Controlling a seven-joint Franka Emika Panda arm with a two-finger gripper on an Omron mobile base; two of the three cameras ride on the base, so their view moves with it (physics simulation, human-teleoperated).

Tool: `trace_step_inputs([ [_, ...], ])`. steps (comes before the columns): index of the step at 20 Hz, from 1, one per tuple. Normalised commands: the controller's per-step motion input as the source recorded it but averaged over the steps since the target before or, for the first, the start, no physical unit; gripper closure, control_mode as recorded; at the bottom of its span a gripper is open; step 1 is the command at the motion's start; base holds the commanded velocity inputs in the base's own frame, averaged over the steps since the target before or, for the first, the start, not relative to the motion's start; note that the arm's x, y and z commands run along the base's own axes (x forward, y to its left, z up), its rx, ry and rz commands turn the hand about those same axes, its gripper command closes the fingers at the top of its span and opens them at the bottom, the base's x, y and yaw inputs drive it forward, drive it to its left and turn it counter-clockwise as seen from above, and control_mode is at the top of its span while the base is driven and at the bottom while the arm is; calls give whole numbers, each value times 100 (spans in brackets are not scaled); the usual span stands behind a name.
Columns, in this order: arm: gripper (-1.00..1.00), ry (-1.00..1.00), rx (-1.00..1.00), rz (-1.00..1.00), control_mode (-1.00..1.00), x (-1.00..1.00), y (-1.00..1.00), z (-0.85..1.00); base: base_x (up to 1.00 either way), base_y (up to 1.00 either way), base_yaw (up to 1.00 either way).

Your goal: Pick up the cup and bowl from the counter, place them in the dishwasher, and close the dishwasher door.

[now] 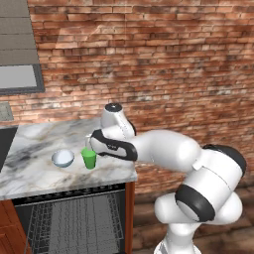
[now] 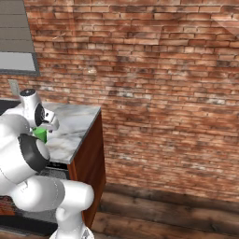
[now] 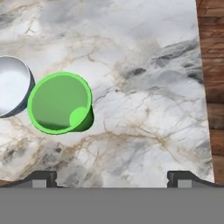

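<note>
Here my pincer stood wide and empty; I judged it should shift toward the cup, left of centre, before descending.

kitchen, marble counter; dishwasher

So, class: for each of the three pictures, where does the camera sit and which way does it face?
Left base view: behind the arm's left, facing the counter, cup, bowl and open dishwasher; arm rises lower right.
Right base view: behind its right, facing the brick wall; arm lower left.
Hand view: looking down past the open pincer.
All three share the cup.
</note>
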Motion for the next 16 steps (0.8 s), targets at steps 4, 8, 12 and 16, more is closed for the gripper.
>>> trace_step_inputs([
  [4,-100,0,0,0,-100,19,13,-10,0,0,0],
  [8,-100,0,0,0,-100,15,17,-7,0,0,0],
  [12,-100,0,0,0,-100,11,15,-11,0,0,0],
  [16,-100,0,0,0,-100,7,3,-14,0,0,0],
])
